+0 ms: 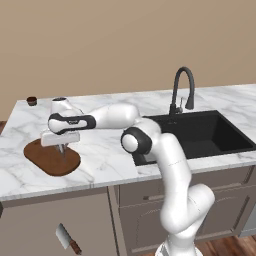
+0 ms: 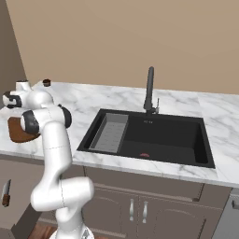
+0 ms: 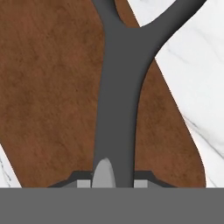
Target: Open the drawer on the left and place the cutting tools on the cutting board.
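Note:
My gripper (image 1: 62, 146) points down over the dark-brown cutting board (image 1: 47, 161) at the counter's left end. It is shut on the grey Y-shaped peeler (image 3: 118, 87), whose handle runs up from between the fingertips of the gripper (image 3: 113, 181), forked end farthest from them. The peeler hangs close above the cutting board (image 3: 48, 96); whether it touches is unclear. Below the counter the drawer (image 1: 30, 225) stands open, and the cleaver (image 1: 68, 238) with its reddish handle lies in it. In the right base view the cleaver (image 2: 5, 192) shows at the left edge, with the cutting board (image 2: 17, 131) half hidden behind the arm.
A tiny dark-brown cup (image 1: 32, 100) stands at the counter's back left corner. The black sink (image 1: 200, 132) with its dark faucet (image 1: 181, 90) lies right of the arm. Cabinet doors (image 2: 137, 210) sit under the sink. The counter's front edge runs just before the board.

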